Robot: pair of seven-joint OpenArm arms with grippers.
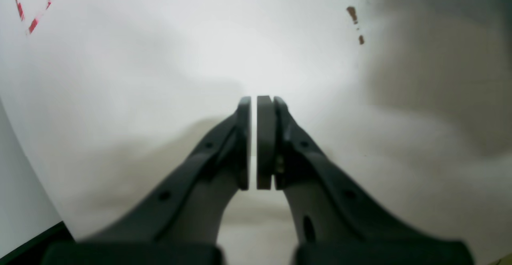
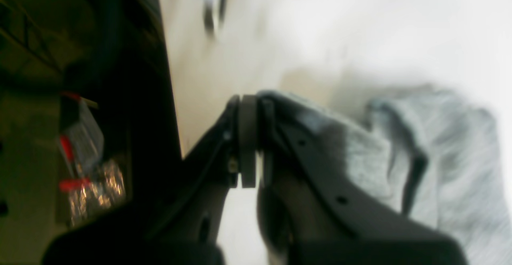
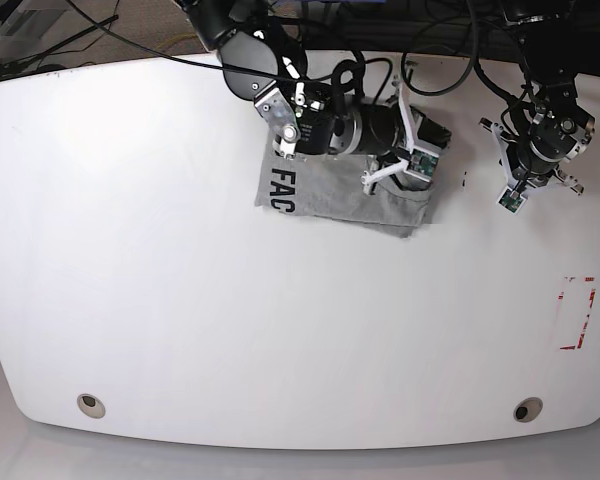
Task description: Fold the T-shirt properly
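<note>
Right tool [image 2: 252,145] clamped on T-shirt [image 2: 452,157]

A big white table [image 3: 180,320] with rounded corners carries everything. A grey T-shirt [image 3: 340,200] lies on it near the far edge, bunched up and wrinkly. Dark letters show at the shirt's left end. A red striped mark [image 3: 577,312] sits on the table near the right edge, well apart from the shirt. Two small round holes [image 3: 91,405] are near the front edge, one at each side.
</note>
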